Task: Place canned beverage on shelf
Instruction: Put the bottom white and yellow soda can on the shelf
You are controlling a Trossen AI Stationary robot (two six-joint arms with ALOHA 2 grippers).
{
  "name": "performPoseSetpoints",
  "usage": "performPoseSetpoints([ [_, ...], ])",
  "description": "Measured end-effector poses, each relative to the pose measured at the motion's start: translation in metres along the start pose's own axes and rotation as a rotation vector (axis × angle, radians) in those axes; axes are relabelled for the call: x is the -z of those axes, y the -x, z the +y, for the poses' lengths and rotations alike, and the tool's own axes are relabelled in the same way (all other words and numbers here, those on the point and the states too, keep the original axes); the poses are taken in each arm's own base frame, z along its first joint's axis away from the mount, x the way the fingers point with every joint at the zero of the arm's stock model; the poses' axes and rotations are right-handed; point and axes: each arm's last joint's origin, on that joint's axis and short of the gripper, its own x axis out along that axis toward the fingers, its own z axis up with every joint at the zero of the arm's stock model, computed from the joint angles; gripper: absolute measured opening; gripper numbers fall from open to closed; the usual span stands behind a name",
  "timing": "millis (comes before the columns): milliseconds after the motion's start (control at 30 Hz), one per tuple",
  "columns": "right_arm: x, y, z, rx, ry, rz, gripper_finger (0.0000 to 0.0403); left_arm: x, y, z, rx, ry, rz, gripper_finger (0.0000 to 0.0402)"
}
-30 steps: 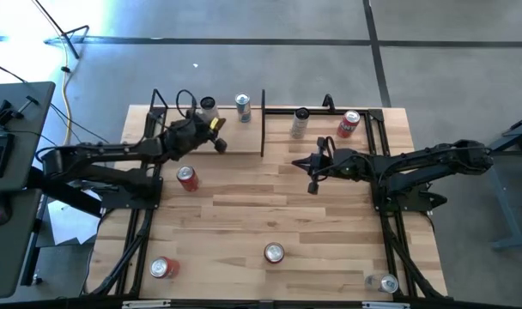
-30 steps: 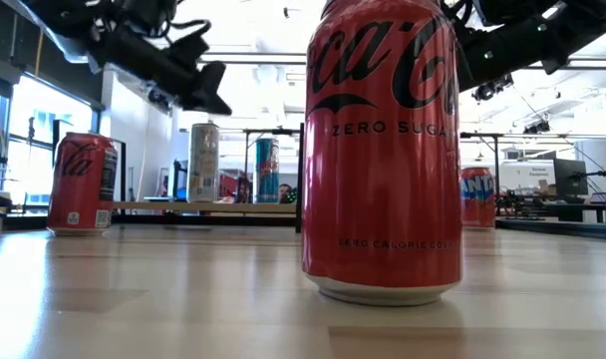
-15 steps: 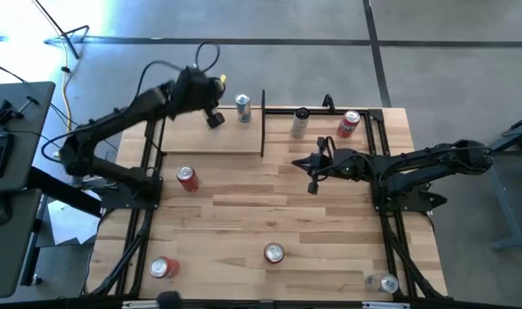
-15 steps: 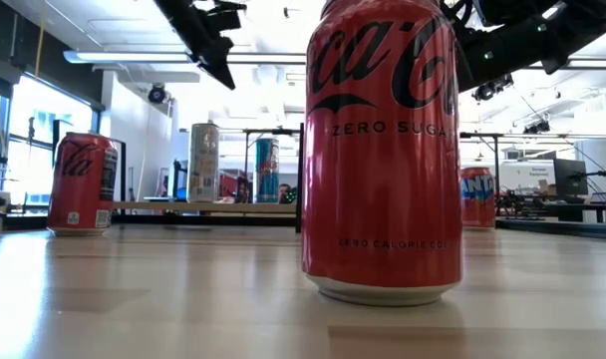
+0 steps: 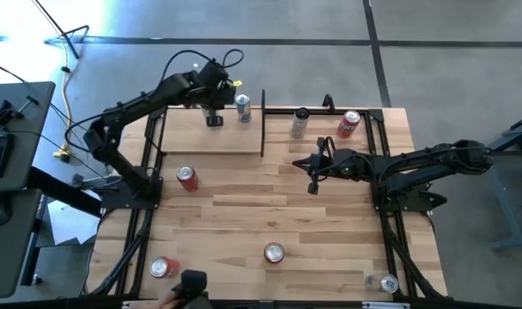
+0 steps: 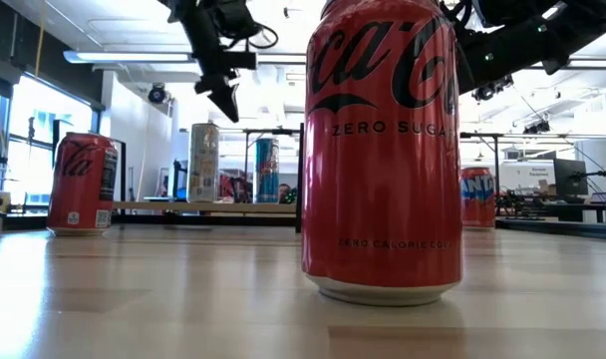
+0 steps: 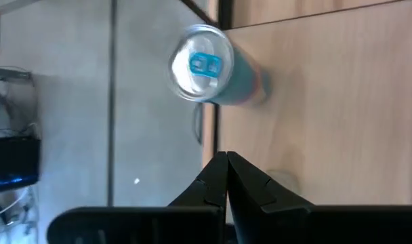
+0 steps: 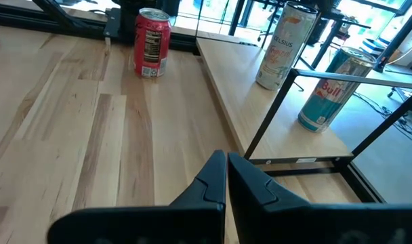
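The shelf (image 5: 192,139), a pale board with black rod ends, lies at the table's far left. A pale tall can (image 6: 203,163) and a blue can (image 5: 243,107) stand upright on it. My left gripper (image 5: 214,120) hangs shut above the shelf, pointing steeply down, just over the pale can and beside the blue can (image 7: 202,64); it touches nothing. In the high view the arm hides the pale can. My right gripper (image 5: 295,160) waits shut above mid-table, right of the shelf's end frame (image 8: 287,102), holding nothing.
Loose cans stand on the tabletop: red ones (image 5: 186,178) (image 5: 163,267) (image 5: 274,252) (image 5: 349,124), a silver one (image 5: 300,122) and a clear one (image 5: 383,281). The nearest red can (image 6: 383,150) fills the low view. A person's hand (image 5: 185,290) shows at the near edge.
My left gripper has gone toward the far edge, rolled and tipped until it points steeply down, and stayed shut. Both cans on the shelf have kept still. A person's hand has come in at the near edge.
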Motion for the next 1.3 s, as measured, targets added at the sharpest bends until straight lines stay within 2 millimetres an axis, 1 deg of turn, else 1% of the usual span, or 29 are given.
performPoseSetpoints([
  [133,0.000,0.000,0.000,0.000,0.000,0.000,0.0000,-0.004,-0.007,0.001,-0.008,0.009,-0.010,0.0000],
  [267,0.000,0.000,0.000,0.000,0.000,0.000,0.0000,-0.007,-0.018,-0.003,0.011,-0.001,0.007,0.0000],
  [467,0.000,0.000,0.000,0.000,0.001,0.000,0.0000,-0.006,-0.031,-0.006,-0.024,-0.019,0.118,0.0000],
  [633,0.000,0.000,0.000,0.000,0.002,0.000,0.0000,-0.003,-0.030,-0.009,-0.033,-0.020,0.184,0.0000],
  [867,0.000,0.000,0.000,0.000,0.001,0.001,0.0000,0.004,-0.026,-0.014,0.005,-0.005,0.253,0.0000],
  [1300,0.000,0.000,0.000,0.000,0.002,0.001,0.0000,0.010,-0.024,-0.018,0.016,0.019,0.334,0.0000],
])
